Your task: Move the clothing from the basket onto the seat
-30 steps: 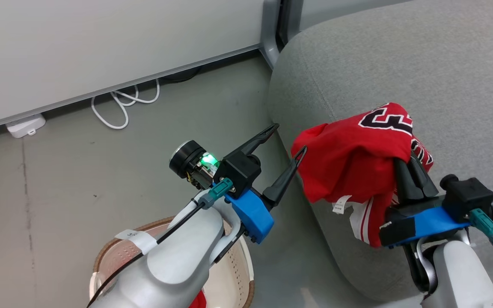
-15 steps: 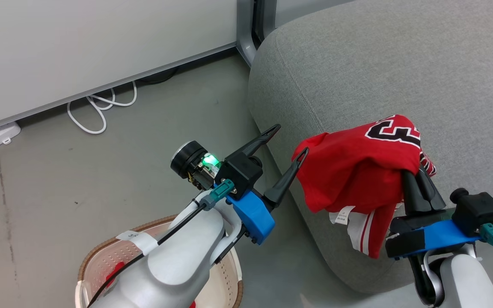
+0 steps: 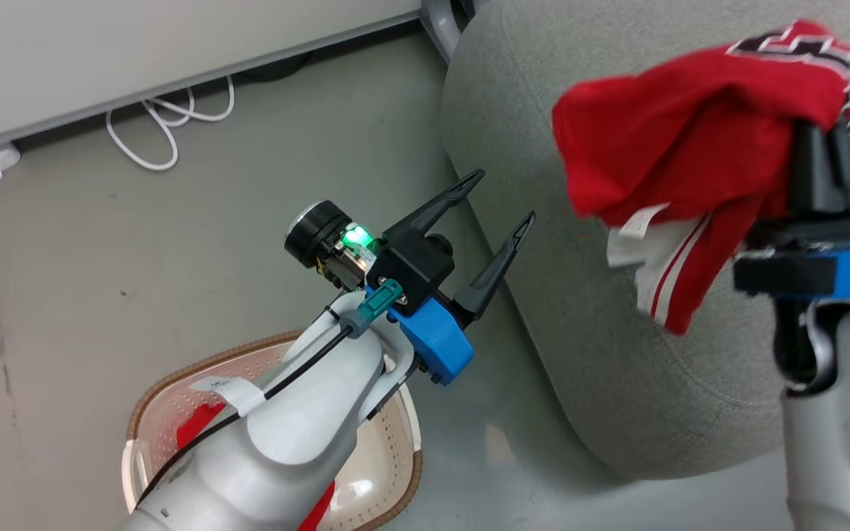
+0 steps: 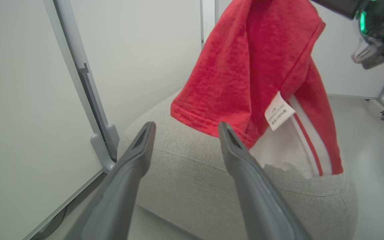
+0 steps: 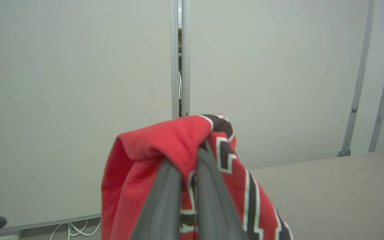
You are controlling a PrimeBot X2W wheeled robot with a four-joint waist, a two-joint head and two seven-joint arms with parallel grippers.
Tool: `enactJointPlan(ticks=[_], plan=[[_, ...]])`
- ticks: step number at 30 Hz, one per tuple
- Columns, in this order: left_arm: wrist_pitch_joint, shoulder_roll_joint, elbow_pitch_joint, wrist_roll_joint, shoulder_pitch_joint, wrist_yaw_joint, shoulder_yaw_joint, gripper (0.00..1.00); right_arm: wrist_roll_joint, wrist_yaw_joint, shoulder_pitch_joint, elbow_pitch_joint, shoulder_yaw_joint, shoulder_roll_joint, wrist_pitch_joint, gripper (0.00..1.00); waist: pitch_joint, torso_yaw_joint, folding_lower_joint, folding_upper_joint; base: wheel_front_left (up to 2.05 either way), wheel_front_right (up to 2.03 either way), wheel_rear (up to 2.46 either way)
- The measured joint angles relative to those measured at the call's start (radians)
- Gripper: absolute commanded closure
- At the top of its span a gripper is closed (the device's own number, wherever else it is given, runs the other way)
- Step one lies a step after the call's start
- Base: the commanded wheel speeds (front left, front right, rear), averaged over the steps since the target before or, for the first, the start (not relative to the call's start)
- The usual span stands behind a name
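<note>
Right gripper (image 3: 823, 140), fingers pinched together, holds a red fabric jersey (image 3: 661, 133) above the rounded light-grey upholstered seat (image 3: 580, 310). Left gripper (image 3: 502, 195) gapes wide, empty.

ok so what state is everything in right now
right gripper, shut on the jersey
jersey, bunched up, hanging from the gripper over the seat
left gripper, open, holding nothing
basket, upright on the floor, a red garment inside
seat, no garment laid on the part in view yet
</note>
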Motion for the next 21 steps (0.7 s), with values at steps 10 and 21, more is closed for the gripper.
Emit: enactJointPlan(ticks=[10, 21], plan=[[0.002, 0.011, -0.022, 0.057, -0.122, 0.001, -0.018, 0.00, -0.007, 0.000, -0.328, -0.063, -0.213, -0.120, 0.000, 1.00, 0.196, 0.042, 0.0001, 0.0000, 0.00, 0.00, 0.00], [0.007, 0.030, -0.054, 0.096, -0.217, 0.008, -0.029, 0.00, 0.018, 0.000, -0.488, 0.090, -0.409, -0.339, 0.000, 1.00, 0.443, 0.080, 0.0002, 0.0000, 0.00, 0.00, 0.00]])
